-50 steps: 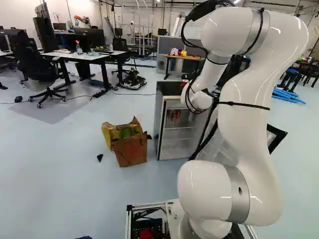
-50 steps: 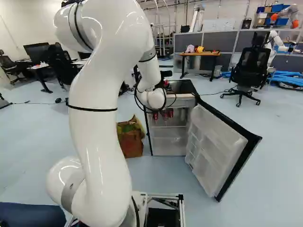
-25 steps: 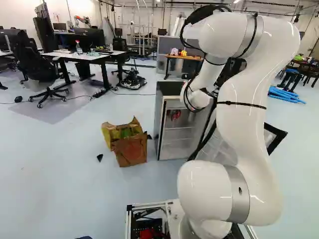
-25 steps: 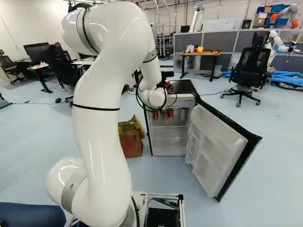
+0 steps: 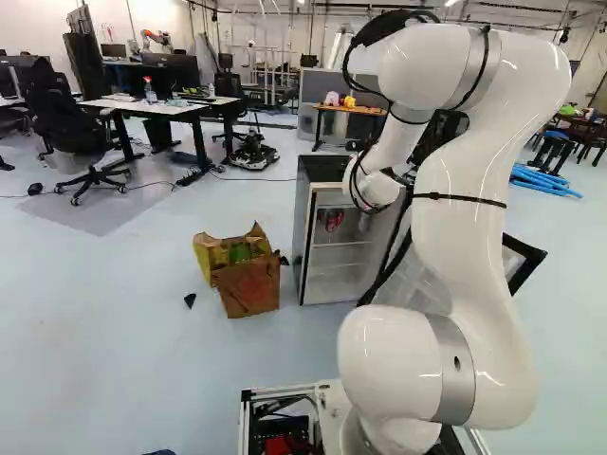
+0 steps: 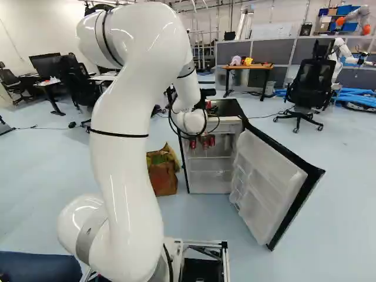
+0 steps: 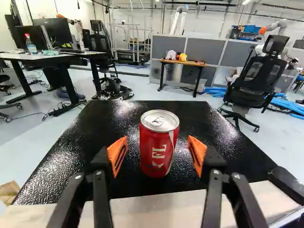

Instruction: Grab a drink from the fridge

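- Drink can (image 7: 159,142): stood upright on the black top (image 7: 95,164) of the fridge (image 5: 303,232), between the two finger pads, with a gap on either side.
- End effector (image 7: 157,151): spread wide around the can, holding nothing.
- Arm (image 6: 126,176): reached forward over the fridge from the base.
- Fridge door (image 6: 273,182): hung wide open, so that part looked done.
- Red cans (image 6: 192,143): showed inside the fridge, near its upper part, partly hidden by the wrist; how many could not be told.
- Progress: one drink was already outside the cold compartment. If setting it on top was the goal, the task seemed all but finished, with only a straight, clear withdrawal left. If it was to be carried off, the grip and lift were left, and a lopsided close could have tipped it.
- Cardboard box (image 5: 256,289): sat on the floor beside the fridge.
- Wooden counter (image 7: 185,62): stood well beyond, carrying small toys.
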Robot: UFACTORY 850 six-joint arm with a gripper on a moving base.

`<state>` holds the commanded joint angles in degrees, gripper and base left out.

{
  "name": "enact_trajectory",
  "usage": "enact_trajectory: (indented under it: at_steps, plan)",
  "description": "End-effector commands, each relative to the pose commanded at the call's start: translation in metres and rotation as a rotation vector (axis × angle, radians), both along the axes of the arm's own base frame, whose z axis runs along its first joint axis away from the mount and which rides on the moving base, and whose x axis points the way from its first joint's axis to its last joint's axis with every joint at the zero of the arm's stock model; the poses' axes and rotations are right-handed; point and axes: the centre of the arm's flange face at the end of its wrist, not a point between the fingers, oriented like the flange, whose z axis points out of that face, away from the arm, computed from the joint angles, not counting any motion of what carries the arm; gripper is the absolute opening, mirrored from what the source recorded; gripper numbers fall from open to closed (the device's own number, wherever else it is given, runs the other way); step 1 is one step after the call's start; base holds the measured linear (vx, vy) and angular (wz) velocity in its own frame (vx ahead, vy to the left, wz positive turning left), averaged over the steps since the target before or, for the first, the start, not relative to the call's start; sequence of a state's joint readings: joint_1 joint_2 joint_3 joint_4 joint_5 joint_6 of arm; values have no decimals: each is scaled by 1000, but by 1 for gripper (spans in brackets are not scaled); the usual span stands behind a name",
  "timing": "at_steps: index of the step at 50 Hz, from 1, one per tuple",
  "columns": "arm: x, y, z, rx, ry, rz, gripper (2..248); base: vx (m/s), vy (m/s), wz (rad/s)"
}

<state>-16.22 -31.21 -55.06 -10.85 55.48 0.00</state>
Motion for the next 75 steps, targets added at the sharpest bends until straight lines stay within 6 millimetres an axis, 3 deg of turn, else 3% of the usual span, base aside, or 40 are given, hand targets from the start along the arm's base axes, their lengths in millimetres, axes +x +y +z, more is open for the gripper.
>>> enact_trajectory:
  at_steps: [2, 3, 7, 8, 34, 75]
  plan:
    - [0, 0, 0, 0, 0, 0, 176, 0, 0, 0]
    - [0, 0, 0, 0, 0, 0, 213, 0, 0, 0]
    - [-3, 0, 0, 1, 2, -1, 213, 0, 0, 0]
    - [-4, 1, 1, 1, 3, -1, 246, 0, 0, 0]
    - [-52, 4, 7, 10, 33, -20, 247, 0, 0, 0]
    - [-112, -37, 44, 0, 11, -133, 247, 0, 0, 0]
